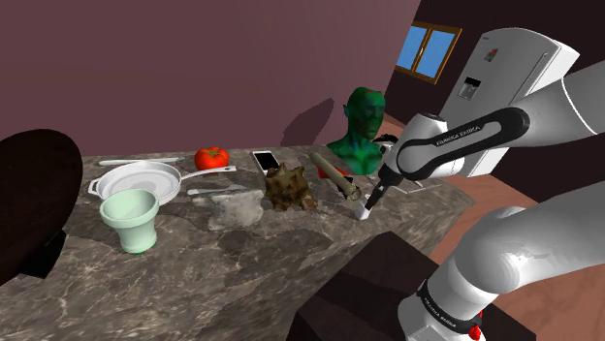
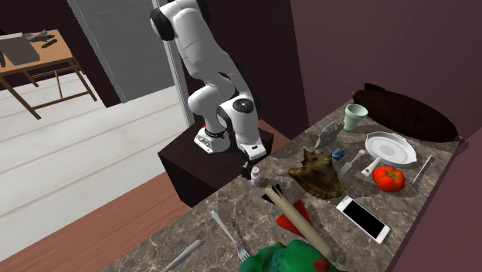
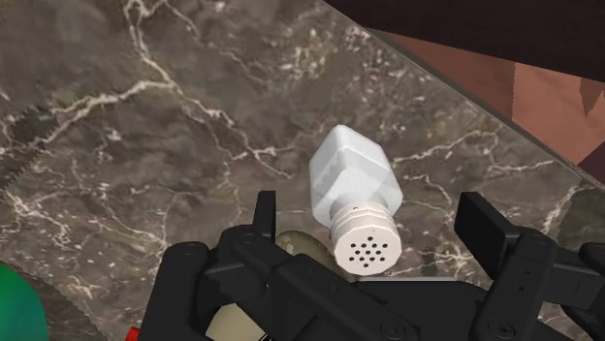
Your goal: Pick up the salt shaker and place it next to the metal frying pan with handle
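The salt shaker is a small white bottle with a perforated cap, standing on the marble counter close to its edge. My gripper hangs just over it, open; the fingers stand on either side of the shaker and touch nothing. From the shoulder view the gripper is right above the shaker. The second exterior view has the shaker under the hand. The pale frying pan, handle toward the tomato, lies far off at the shoulder view's left; it is also seen as pan.
Between shaker and pan lie a rolling pin, a spiky shell, a phone and a tomato; a pale green cup stands by the pan. A green bust stands behind the gripper. A fork lies near the bust.
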Motion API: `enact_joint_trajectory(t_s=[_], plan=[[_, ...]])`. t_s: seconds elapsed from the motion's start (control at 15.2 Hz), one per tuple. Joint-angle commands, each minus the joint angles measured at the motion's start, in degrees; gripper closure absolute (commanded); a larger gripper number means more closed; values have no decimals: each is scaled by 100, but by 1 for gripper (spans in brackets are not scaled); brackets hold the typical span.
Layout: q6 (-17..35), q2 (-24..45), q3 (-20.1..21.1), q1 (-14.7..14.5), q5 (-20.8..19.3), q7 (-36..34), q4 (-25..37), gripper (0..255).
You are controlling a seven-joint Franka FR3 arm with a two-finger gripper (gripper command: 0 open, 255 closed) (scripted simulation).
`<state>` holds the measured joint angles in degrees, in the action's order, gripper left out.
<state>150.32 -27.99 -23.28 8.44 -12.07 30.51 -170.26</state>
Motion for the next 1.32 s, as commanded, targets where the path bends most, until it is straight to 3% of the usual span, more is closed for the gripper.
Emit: enact_joint_trajectory(t_s=[0.0, 0.33, 0.4, 0.99, 1.25], plan=[[46, 33, -11, -4, 0, 7, -9, 0], [45, 32, -11, -4, 0, 7, -9, 0], [45, 32, -11, -4, 0, 7, -9, 255], [46, 34, -11, -4, 1, 7, -9, 255], [-464, -373, 100, 62, -16, -48, 96, 255]])
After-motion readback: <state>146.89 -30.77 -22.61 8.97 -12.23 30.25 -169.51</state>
